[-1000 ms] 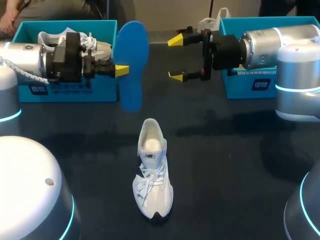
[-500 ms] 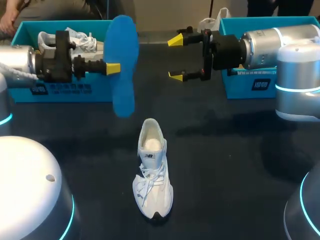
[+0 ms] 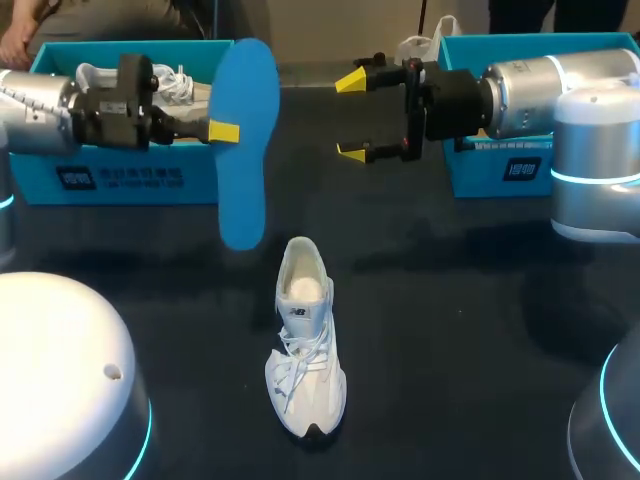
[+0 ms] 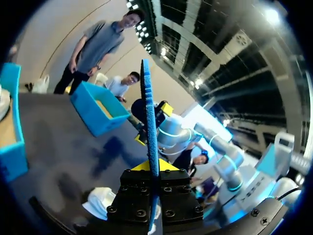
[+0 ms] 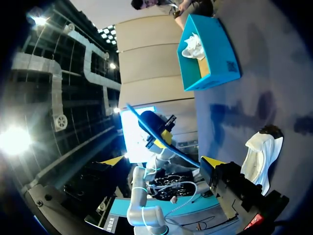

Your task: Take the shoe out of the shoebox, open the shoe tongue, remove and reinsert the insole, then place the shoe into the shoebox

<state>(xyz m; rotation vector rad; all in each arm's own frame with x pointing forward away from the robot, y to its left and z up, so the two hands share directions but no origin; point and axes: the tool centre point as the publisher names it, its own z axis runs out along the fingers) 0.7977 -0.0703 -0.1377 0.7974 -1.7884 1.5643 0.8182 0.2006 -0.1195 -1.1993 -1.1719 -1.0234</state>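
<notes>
A blue insole (image 3: 245, 140) hangs upright above the table, pinched near its upper part by my left gripper (image 3: 224, 131), which is shut on it. In the left wrist view the insole (image 4: 149, 122) stands edge-on between the fingers. A white shoe (image 3: 304, 335) lies on the dark table below, toe toward the front edge; it also shows in the left wrist view (image 4: 105, 201) and the right wrist view (image 5: 259, 155). My right gripper (image 3: 350, 116) hovers open at mid-height, right of the insole, with nothing between its fingers. The insole (image 5: 156, 134) shows ahead of it.
A teal shoebox (image 3: 130, 178) at the back left holds another white shoe (image 3: 165, 85). A second teal shoebox (image 3: 500, 160) stands at the back right, partly behind my right arm.
My left arm drew back to the left and rose a little, turning the insole so it tilts differently. The right arm and the shoe stayed still.
</notes>
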